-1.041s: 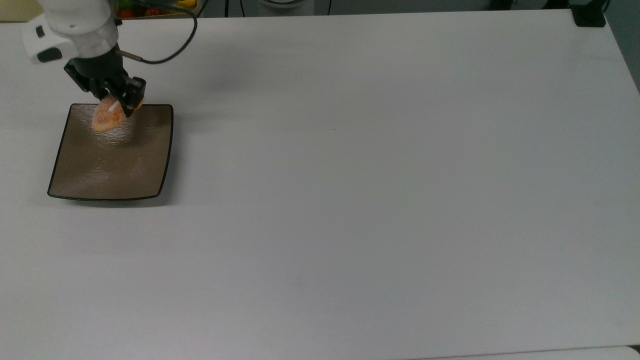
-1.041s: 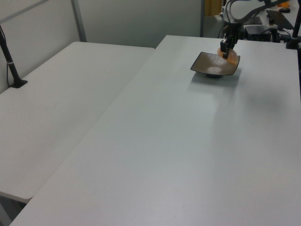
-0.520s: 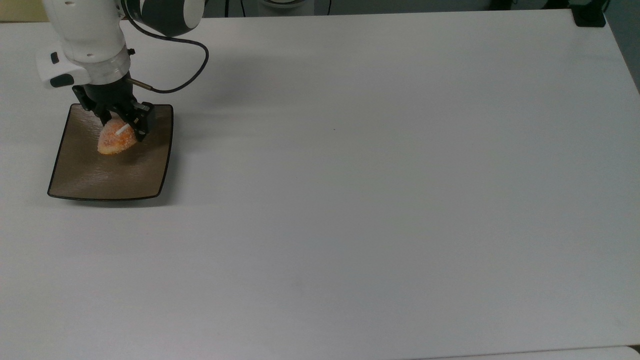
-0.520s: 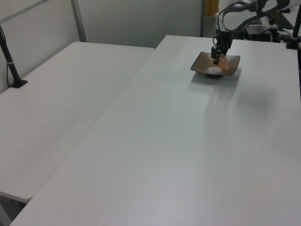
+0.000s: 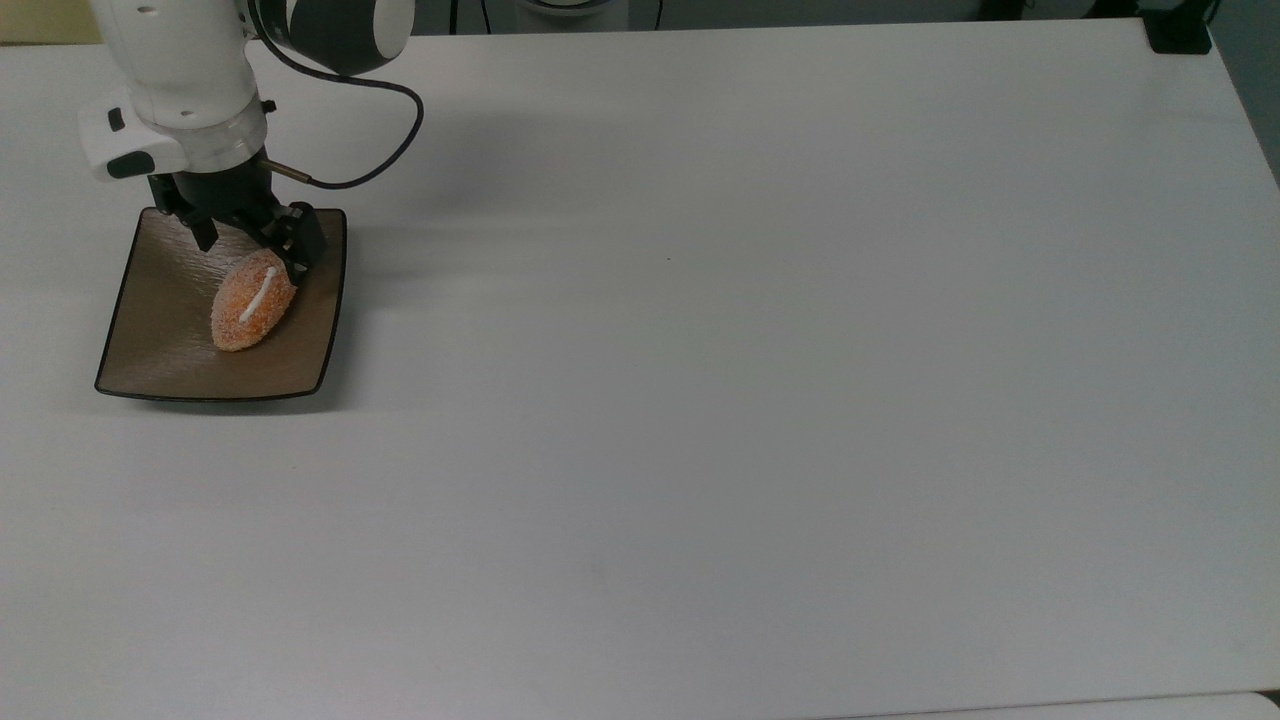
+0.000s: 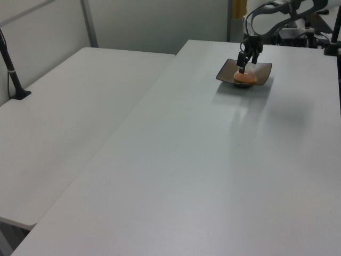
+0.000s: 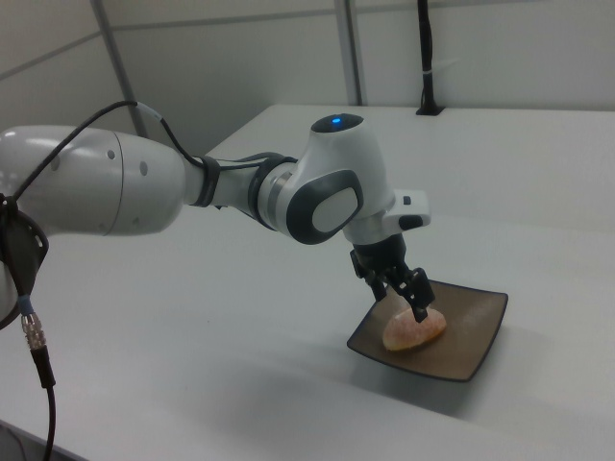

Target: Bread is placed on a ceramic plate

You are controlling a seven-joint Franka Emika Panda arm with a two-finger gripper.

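Your gripper [image 5: 252, 243] hangs with its fingers spread apart, holding nothing; the bread [image 5: 253, 312] lies just below them on the plate [image 5: 160, 350]. One fingertip looks very close to the bun's end, so a sideways pull-away could nudge it and roll it toward the plate's rim beside the hand. Beyond the plate, the table [image 5: 750, 350] would catch it.

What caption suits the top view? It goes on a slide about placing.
Open gripper above the bread lying on the ceramic plate, at the white table's left.
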